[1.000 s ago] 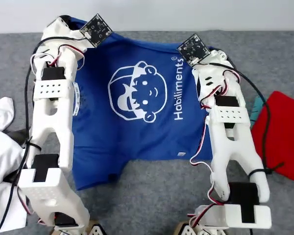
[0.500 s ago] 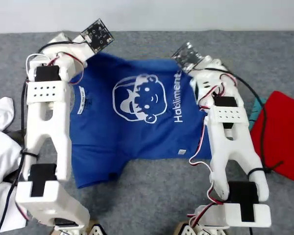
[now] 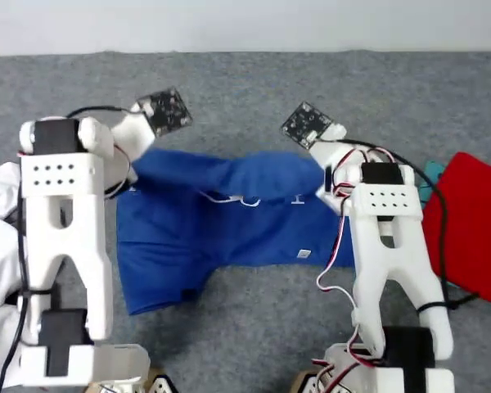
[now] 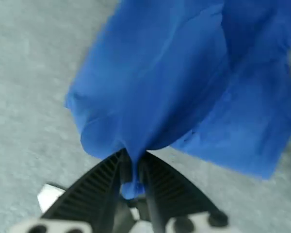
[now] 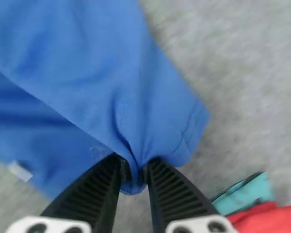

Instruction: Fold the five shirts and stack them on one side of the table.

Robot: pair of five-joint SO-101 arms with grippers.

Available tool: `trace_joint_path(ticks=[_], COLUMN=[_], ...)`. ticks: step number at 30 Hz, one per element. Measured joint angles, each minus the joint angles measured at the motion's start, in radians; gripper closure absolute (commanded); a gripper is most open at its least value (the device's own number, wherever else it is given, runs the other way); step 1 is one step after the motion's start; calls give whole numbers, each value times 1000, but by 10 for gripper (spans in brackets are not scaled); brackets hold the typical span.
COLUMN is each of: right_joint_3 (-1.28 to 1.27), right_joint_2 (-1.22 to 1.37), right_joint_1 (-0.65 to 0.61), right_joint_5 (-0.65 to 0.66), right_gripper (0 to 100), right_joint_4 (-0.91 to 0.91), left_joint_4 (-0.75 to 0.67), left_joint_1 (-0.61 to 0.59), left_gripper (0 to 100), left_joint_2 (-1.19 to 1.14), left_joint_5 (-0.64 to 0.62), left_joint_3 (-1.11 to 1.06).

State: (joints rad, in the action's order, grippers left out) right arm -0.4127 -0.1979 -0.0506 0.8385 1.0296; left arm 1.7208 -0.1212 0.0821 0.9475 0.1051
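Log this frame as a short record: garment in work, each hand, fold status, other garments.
garment in work: blue shirt, far edge raised and drawn toward the near hem
left hand: shut on blue shirt
right hand: shut on blue shirt
fold status: first fold partway, not laid flat
other garments: red shirt beside right arm; white garments beside left arm
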Motion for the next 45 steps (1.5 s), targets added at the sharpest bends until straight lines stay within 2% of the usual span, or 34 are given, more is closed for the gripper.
trace_joint_path(ticks=[7, 12, 17, 19, 22, 25, 27, 34, 41, 43, 45], right_joint_3=[0, 0, -3, -25, -63, -78, -78, -72, 28, 29, 29], right_joint_2=[-11, -11, -11, -11, -12, -12, -12, -72, -101, -89, -41], right_joint_1=[0, 20, 48, 46, 46, 49, 72, 81, 81, 80, 80], right_joint_5=[0, 2, 5, 5, 20, 25, 25, 15, -6, -63, -133], right_gripper=[987, 985, 983, 973, 884, 825, 825, 825, 827, 844, 903], right_joint_4=[210, 235, 238, 238, 218, 216, 216, 216, 209, 157, 78], left_joint_4=[6, 9, -11, -31, -68, -81, -81, -89, -325, -402, -485], left_joint_1=[-17, -15, -17, -18, -20, -26, -26, -26, -26, -26, -26], left_gripper=[986, 985, 977, 930, 853, 814, 814, 817, 930, 961, 974], left_joint_2=[226, 365, 385, 385, 388, 394, 394, 394, 394, 394, 385], left_joint_5=[80, 92, 92, 92, 84, -17, -69, -109, -353, -388, -420], left_joint_3=[-358, -635, -758, -783, -798, -795, -773, -641, -592, -612, -646])
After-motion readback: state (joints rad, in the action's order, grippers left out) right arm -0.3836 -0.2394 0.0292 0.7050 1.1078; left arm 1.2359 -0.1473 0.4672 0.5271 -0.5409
